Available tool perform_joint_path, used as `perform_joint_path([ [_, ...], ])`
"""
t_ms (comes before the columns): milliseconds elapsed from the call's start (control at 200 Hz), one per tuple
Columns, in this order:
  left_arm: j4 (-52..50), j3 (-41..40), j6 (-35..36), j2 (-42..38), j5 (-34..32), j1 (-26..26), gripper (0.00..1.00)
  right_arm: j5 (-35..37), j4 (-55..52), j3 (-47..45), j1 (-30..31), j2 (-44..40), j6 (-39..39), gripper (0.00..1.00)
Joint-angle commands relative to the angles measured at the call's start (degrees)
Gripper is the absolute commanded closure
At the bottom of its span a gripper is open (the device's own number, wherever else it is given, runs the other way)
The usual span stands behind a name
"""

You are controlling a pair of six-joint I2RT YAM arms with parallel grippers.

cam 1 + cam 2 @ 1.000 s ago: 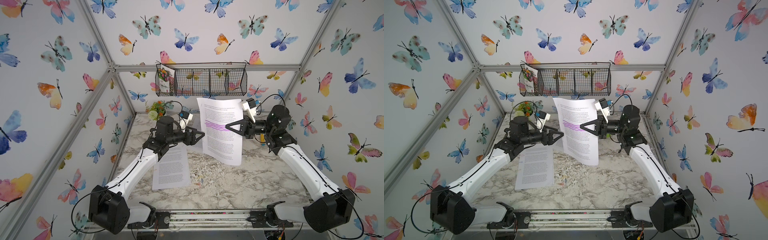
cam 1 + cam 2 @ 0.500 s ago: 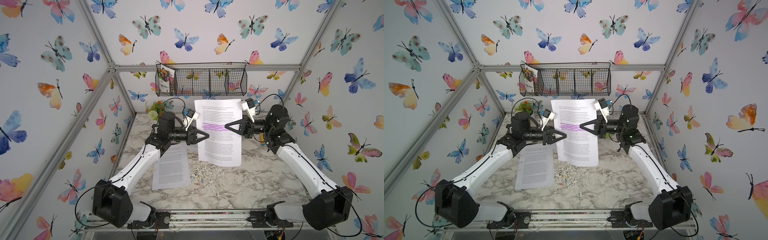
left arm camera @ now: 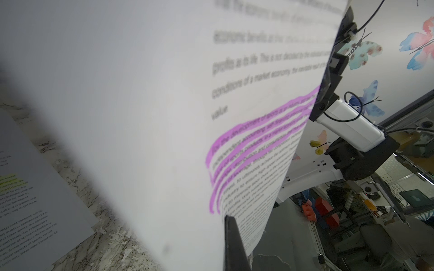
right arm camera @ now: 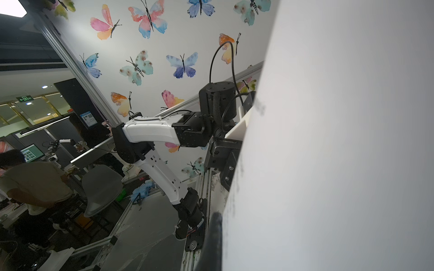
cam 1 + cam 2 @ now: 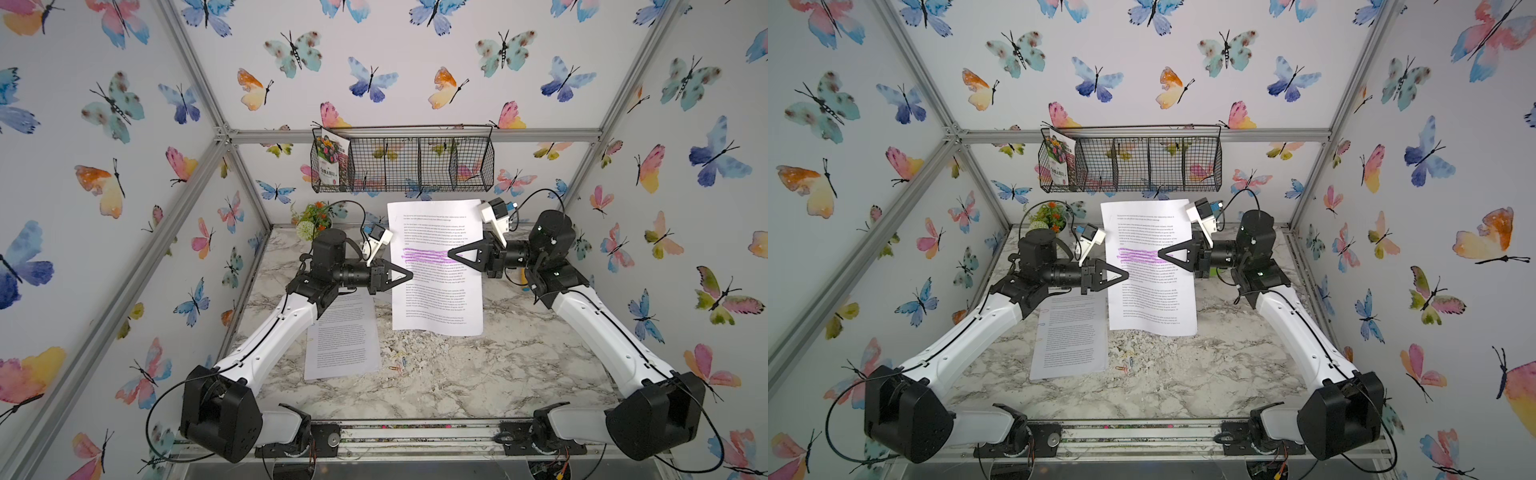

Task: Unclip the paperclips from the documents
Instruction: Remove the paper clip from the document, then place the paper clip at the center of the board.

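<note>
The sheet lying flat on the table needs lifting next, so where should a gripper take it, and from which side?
Probably its near right corner, coming in low from the table on its right. The sheet lies flat, so only an edge can be pinched, and the left arm hangs over its far end.

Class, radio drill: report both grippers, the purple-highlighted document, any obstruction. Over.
Left gripper shut on purple-highlighted document. Right gripper shut on its opposite edge. Sheet upright between them. Nothing obstructing.
</note>
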Motion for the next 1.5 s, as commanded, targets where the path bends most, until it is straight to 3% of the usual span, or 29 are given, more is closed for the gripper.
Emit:
perform_joint_path([
  [0,0.0,-0.6,-0.6,-2.2,-1.9,1.4,0.94,0.6,-0.5,-0.5,0.1,-0.7,-1.9,0.98],
  [185,-0.2,-1.6,-0.8,-3.1,-2.1,2.5,0.88,1.0,-1.2,-0.7,0.1,-1.2,-2.5,0.98],
  [255,-0.2,-2.1,-0.7,-3.5,-2.0,2.5,0.9,1.1,-1.3,-0.8,0.1,-1.2,-2.4,0.98],
  [335,-0.2,-2.6,-0.8,-3.8,-1.9,2.8,1.0,1.3,-1.4,-1.1,0.1,-1.4,-2.5,0.98],
  [596,-0.4,-4.5,-1.5,-5.4,-3.1,4.2,1.0,2.6,-3.7,-1.5,0.1,-2.0,-4.7,0.98],
  [986,-11.3,-8.9,2.4,-9.9,-14.6,10.4,1.0,7.2,-5.3,-2.8,-4.4,-2.0,-7.0,0.97],
  [1126,-13.9,-9.1,4.2,-9.3,-15.4,10.7,1.0,7.0,-5.6,-2.7,-4.4,-1.7,-7.1,0.97],
  [1281,-20.2,-11.3,7.8,-5.3,-14.9,8.0,1.0,10.7,-8.8,-2.3,-4.4,-0.4,-7.5,0.98],
  [1397,-22.8,-15.6,11.9,-3.1,-20.7,0.6,1.0,16.8,-15.8,0.2,-4.5,1.7,-10.3,0.98],
  [1497,-19.9,-20.2,10.6,-1.1,-24.5,-4.4,1.0,21.5,-21.8,2.9,-5.3,3.8,-11.2,0.98],
])
